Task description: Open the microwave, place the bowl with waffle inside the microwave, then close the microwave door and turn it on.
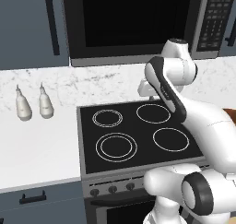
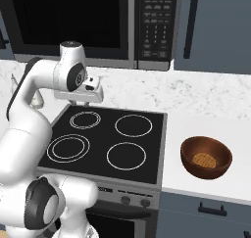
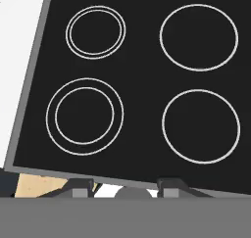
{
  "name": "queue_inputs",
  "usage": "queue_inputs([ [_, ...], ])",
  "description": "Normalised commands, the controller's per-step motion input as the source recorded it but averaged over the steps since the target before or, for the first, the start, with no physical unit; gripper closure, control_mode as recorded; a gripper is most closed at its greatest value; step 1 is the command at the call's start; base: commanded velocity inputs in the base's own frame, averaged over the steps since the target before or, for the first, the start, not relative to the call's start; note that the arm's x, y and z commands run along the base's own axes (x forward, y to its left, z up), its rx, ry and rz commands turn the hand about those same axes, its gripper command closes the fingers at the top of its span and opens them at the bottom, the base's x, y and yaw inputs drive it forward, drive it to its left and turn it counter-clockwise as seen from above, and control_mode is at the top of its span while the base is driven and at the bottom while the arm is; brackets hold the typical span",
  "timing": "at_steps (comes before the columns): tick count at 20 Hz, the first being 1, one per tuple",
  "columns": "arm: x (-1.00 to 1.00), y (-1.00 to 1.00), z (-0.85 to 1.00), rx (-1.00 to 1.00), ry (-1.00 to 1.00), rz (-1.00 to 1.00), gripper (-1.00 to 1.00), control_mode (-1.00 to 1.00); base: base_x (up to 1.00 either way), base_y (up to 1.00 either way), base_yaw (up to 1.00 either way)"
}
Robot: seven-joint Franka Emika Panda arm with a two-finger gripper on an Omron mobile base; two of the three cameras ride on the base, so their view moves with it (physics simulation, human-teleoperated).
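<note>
White counter: glossy reddish-brown bowl, waffle inside

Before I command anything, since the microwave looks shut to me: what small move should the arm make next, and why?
Probably raise the gripper toward the microwave door. The door is closed, the gripper faces down over the stovetop with nothing held, and the bowl with its waffle waits on the counter.

You're in a home kitchen: black four-ring stovetop directly below the fingers, built-in microwave above and beyond them, marble-look counter, slate-blue cabinets alongside.
</note>
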Motion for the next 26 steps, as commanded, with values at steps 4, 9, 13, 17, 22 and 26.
queue_inputs([
  [4, -0.03, 0.00, 0.00, 0.00, 0.00, 0.00, -1.00, -1.00, 0.00, 0.00, 0.00],
  [9, -0.22, -0.27, 0.00, 0.15, -0.29, 0.00, -1.00, -1.00, 0.00, 0.00, 0.00],
  [13, -0.44, -0.86, 0.29, 0.26, -0.82, 0.04, -1.00, -1.00, 0.00, 0.00, 0.00],
  [17, -0.05, -0.90, 0.56, 0.14, -0.80, 0.00, -1.00, -1.00, 0.00, 0.00, 0.00],
  [22, 0.00, -0.60, 0.68, 0.01, -0.74, 0.00, -1.00, -1.00, 0.00, 0.00, 0.00],
  [26, 0.01, -0.05, 0.19, 0.00, -0.26, 0.00, -1.00, -1.00, 0.00, 0.00, 0.00],
])
